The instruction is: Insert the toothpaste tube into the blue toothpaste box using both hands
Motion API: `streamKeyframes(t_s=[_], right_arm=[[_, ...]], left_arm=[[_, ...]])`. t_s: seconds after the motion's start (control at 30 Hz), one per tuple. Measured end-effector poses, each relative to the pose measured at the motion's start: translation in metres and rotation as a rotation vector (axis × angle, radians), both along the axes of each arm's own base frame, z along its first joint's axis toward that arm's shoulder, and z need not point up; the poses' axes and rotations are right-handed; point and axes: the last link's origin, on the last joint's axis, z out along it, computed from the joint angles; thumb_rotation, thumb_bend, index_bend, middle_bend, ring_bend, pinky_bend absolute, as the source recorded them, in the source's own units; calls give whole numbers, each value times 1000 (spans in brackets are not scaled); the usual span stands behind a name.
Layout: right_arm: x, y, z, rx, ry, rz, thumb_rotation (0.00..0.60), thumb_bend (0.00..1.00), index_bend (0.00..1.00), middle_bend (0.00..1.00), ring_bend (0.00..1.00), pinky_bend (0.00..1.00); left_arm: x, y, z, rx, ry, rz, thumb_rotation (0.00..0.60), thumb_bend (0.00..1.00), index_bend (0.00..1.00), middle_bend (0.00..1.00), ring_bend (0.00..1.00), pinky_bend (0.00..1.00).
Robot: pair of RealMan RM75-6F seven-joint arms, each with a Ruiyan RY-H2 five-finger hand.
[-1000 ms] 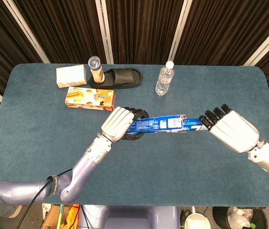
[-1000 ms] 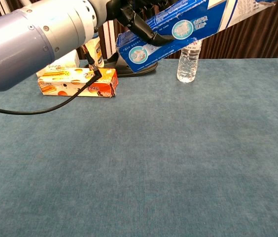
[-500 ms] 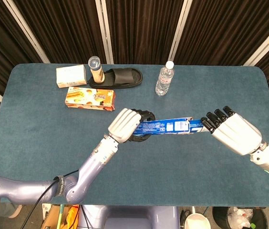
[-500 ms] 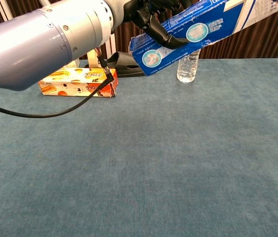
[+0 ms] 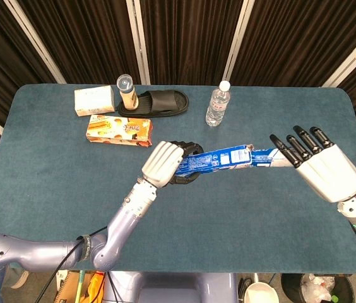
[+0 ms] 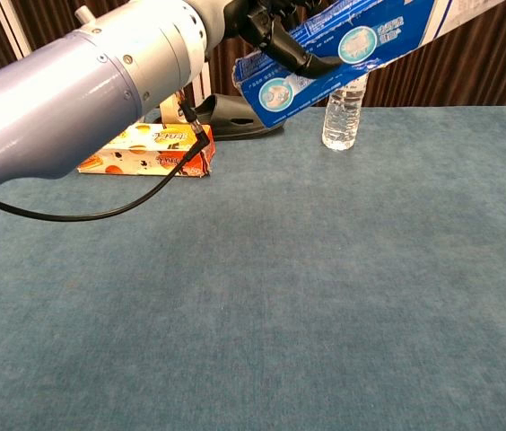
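The blue toothpaste box (image 5: 216, 160) is held above the table, tilted with its right end higher, by my left hand (image 5: 164, 163), which grips its left end. In the chest view the box (image 6: 347, 43) crosses the top of the frame with dark fingers (image 6: 275, 31) wrapped around it. The white and blue toothpaste tube (image 5: 269, 158) sticks out of the box's right end. My right hand (image 5: 322, 165) is at the tube's outer end, its fingers (image 5: 299, 144) stretched straight and spread above it. The thumb is hidden. The chest view shows the box's pale end (image 6: 468, 9), not the tube or the right hand.
At the back of the table (image 5: 52, 189) stand a water bottle (image 5: 218, 104), a black slipper (image 5: 160, 102), a tan cylinder (image 5: 126, 93), a cream box (image 5: 94, 100) and an orange snack box (image 5: 118, 129). My left arm (image 6: 91, 81) fills the chest view's upper left.
The right hand's fingers have gone from curled around the tube's end to straight and spread, and the hand has drifted right. The box's right end has risen slightly.
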Motion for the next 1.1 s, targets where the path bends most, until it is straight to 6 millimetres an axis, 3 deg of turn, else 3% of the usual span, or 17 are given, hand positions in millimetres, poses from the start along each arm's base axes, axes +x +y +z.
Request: streamKeyframes(t_s=[0.67, 1.1], right_arm=[[-3, -1, 5, -10, -96, -26, 600, 531, 240, 483, 328, 455], [17, -3, 19, -8, -81, 33, 600, 531, 240, 483, 328, 455]], left_arm=[[4, 1, -8, 90, -109, -106, 600, 400, 415, 538, 523, 572], [10, -1, -20, 98, -155, -145, 600, 401, 409, 533, 520, 568]])
